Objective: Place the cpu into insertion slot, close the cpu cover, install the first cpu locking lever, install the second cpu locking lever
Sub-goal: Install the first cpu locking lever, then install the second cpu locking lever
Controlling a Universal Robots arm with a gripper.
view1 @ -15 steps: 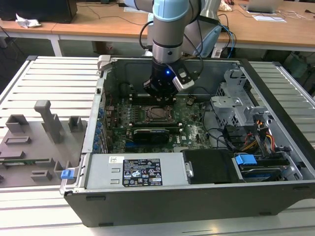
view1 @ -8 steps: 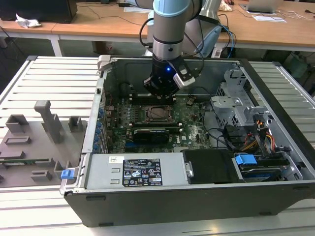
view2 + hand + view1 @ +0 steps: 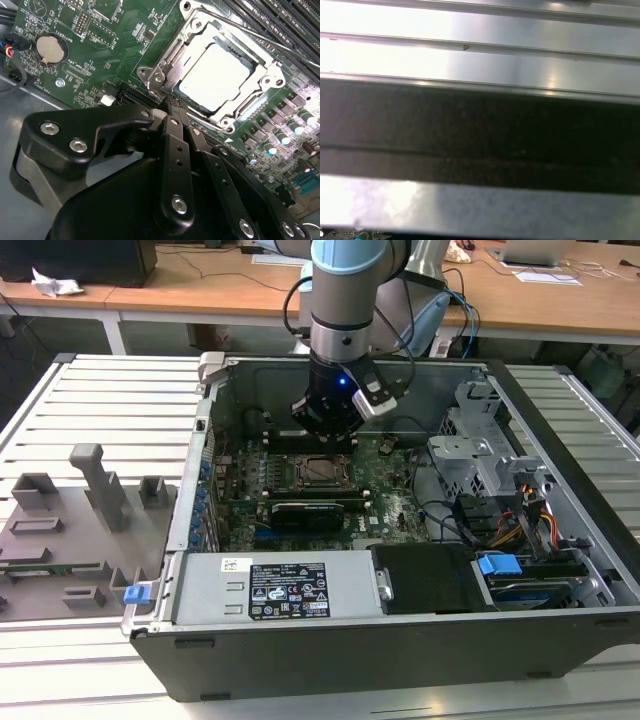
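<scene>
The cpu point(image 3: 214, 76) already sits in the insertion slot point(image 3: 260, 67) with the cpu cover point(image 3: 170, 62) down over it. The gripper point(image 3: 167, 111) (fingers pressed together, holding nothing) hovers beside the socket; lever status unclear.

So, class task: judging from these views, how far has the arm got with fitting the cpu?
Done: the cpu lies in the insertion slot, and the cpu cover appears closed flat around it. In hand: the gripper sits at the cover's corner, holding nothing visible. Left: I can't confirm that either locking lever is latched.
</scene>
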